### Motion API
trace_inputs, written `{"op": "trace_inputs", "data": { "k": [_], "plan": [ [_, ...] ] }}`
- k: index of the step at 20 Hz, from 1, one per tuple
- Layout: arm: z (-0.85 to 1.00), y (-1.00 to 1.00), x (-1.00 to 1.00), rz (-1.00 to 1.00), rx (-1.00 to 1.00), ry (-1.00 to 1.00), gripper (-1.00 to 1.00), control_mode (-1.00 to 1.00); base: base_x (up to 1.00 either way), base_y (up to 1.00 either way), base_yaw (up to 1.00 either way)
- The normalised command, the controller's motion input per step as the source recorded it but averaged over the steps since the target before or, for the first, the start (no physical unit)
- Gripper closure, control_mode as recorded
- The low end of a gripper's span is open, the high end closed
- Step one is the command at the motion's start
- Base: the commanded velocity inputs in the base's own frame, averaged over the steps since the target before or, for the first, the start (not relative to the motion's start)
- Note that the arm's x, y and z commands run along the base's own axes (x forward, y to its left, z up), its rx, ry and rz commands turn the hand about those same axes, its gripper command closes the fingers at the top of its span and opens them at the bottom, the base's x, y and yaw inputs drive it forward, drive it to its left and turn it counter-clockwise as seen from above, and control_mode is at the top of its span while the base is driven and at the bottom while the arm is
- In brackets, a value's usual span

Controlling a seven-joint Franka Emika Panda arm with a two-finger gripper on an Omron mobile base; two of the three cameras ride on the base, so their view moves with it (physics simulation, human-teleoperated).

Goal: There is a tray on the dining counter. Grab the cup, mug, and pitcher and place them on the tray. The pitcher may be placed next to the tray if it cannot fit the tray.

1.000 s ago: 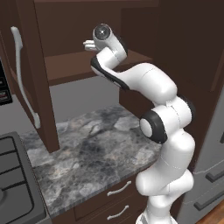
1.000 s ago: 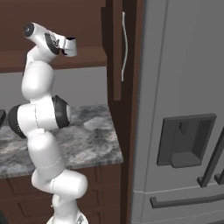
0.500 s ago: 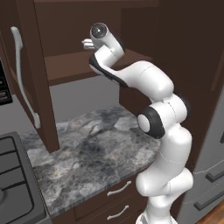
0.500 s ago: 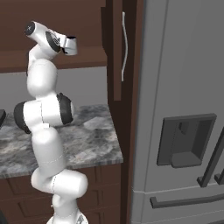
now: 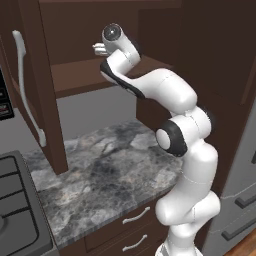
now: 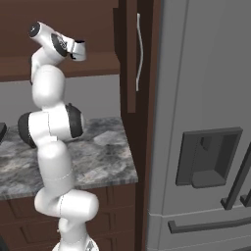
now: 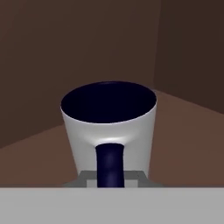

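My claw point(image 7: 111, 177) is closed on the mug point(image 7: 109, 127) by its handle. 2 flat grey fingertips point(image 7: 87, 177) sit tight against either side of the dark navy loop at 6 o'clock in the hand view, though only their top edges show, and the lower end of the handle is cut off.

The mug is a smooth white cylinder with a glossy navy inside. It is held just above a brown wooden cabinet shelf point(image 7: 183, 140), its handle facing me. Plain brown panels close in behind it, meeting in a corner at 1 o'clock.

In the left base view my claw point(image 5: 97, 48) reaches into the open upper cabinet at 11 o'clock, and my wrist hides the mug itself. The cabinet door point(image 5: 30, 75) stands open at 9 o'clock with a long pale curved handle. Below lies a grey marbled stone surface point(image 5: 110, 165) with drawers under it, and a stove point(image 5: 15, 200) is cut off at 8 o'clock.

In the right base view my claw point(image 6: 78, 49) sits at 10 o'clock, and a matte grey refrigerator point(image 6: 206, 122) fills the 3 o'clock side.
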Motion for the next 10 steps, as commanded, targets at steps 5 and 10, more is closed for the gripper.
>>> {"op": "trace_inputs", "data": {
  "k": [5, 10],
  "plan": [
    [0.17, -0.01, -0.11, 0.0, 0.15, 0.09, 1.0, -1.0, 0.0, 0.0, 0.0],
    [0.33, -0.18, -0.77, 0.01, 0.16, 0.09, 1.0, -1.0, 0.0, 0.0, 0.0]
  ]
}}
